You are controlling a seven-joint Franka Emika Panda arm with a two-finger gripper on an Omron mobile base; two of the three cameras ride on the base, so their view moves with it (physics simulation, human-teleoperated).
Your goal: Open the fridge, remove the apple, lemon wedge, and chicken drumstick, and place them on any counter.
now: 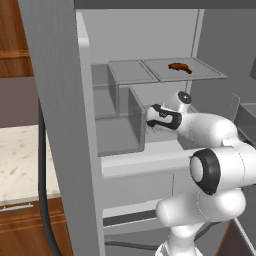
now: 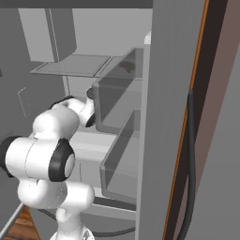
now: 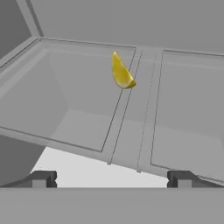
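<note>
The fridge (image 1: 150, 35) stands open, and my arm reaches into its middle level. My gripper (image 3: 111, 179) is open, with nothing between its dark fingertips (image 3: 41, 178). The lemon wedge (image 3: 121, 73), a small yellow slice, lies on the grey shelf floor ahead of the gripper, well apart from it. In the left base view my gripper (image 1: 149, 117) sits just behind a clear door bin. The chicken drumstick (image 1: 180, 67) lies on the glass shelf above my hand. The apple is out of view. A stretch of the counter (image 1: 20, 160) shows at the left.
The open fridge door (image 1: 55, 125) with its clear bins (image 1: 117, 132) stands close on my arm's left. The other door (image 2: 171, 117) and its bins (image 2: 119, 93) crowd the right base view. A dark handle (image 1: 42, 190) runs down each door. Brown cabinets (image 1: 27, 230) sit under the counter.
</note>
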